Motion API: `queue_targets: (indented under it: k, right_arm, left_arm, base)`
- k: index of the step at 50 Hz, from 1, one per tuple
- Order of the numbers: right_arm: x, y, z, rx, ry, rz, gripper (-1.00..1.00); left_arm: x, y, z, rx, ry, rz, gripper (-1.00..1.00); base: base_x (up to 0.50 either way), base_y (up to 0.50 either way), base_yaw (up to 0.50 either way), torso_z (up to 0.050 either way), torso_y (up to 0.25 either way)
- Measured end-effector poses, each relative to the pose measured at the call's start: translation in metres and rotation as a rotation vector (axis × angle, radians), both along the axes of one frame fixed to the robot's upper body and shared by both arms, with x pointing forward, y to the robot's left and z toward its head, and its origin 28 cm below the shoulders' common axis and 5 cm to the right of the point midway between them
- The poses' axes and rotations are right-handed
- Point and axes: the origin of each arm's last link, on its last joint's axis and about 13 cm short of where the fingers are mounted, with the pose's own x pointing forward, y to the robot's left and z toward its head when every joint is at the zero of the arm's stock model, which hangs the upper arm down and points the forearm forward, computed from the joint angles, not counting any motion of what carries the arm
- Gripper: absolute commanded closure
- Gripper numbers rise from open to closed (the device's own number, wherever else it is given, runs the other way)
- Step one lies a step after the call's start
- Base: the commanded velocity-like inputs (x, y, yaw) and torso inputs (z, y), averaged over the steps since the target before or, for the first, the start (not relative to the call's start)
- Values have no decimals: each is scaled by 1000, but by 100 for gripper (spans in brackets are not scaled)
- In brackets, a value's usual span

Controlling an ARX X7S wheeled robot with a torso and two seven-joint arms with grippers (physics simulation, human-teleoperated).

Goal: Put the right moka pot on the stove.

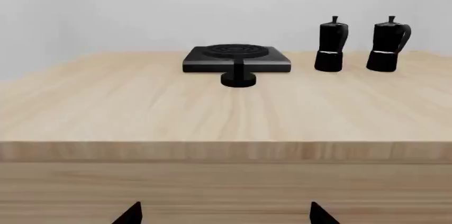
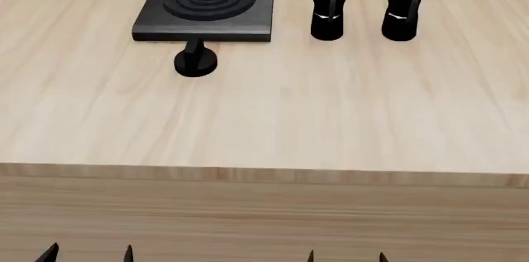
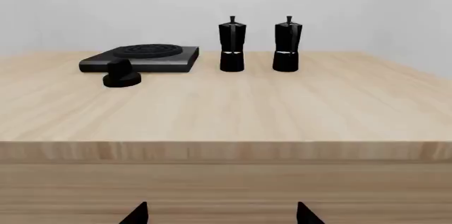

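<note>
The right moka pot point(image 2: 403, 5) is small, black and faceted, standing upright at the table's far right; it also shows in the left wrist view point(image 1: 387, 45) and right wrist view point(image 3: 286, 44). An identical second moka pot point(image 2: 329, 7) stands just left of it. The stove point(image 2: 207, 8), a flat black slab with burner rings, sits at the far left-centre. My left gripper point(image 2: 89, 254) and right gripper point(image 2: 345, 256) are both open and empty, low in front of the table's near edge, far from the pots. Only their fingertips show.
A round black dial knob point(image 2: 196, 62) sits on the wooden table point(image 2: 273, 119) just in front of the stove. The table's front edge and wooden side panel face the grippers. A plain pale wall lies behind.
</note>
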Motion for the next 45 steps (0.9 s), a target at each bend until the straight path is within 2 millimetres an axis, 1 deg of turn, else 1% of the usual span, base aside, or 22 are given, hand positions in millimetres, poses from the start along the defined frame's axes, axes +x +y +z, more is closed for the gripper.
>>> queue_targets:
  k: [2,14,45]
  right_arm:
    - [-4,3,-4,13,12,11,-100]
    - [-1,2,-2,-25,-19,-3,-100]
    - [-1,1,1,-67,-66,-26,-100]
  left_arm:
    - [-4,-3,-5,14,14,-1,-100]
    - [-1,-1,-2,1,8,6,-100]
    - [0,0,-1,-6,-13,1,-100]
  base:
    - [0,0,0,0,0]
    - [0,0,0,2,0]
    - [0,0,0,49,0]
